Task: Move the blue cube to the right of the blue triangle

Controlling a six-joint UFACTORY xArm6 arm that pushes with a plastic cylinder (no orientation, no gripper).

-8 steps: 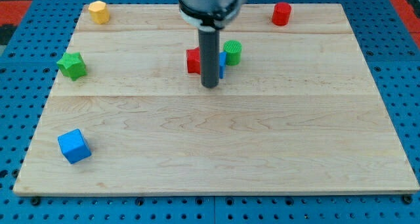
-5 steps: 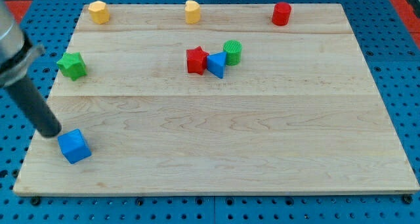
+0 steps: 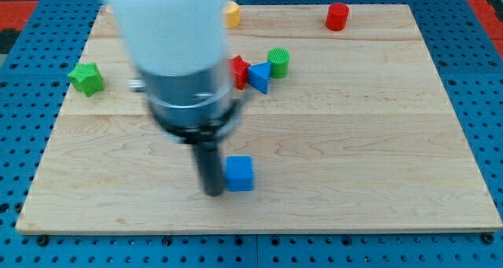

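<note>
While the pale wooden board lies on blue pegboard, my tip touches the left side of the blue cube at lower centre; it has no fingers. Upper centre, the blue triangle sits between a red star and a ribbed green cylinder. One green star, one red cylinder and one partly hidden yellow block stand apart.

No text or labels can be read.

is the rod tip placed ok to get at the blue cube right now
Probably yes. My tip sits right against the view's left side of the blue cube, nothing between them. The blue triangle, red star and green cylinder lie well toward the view's top, clear of it.
</note>
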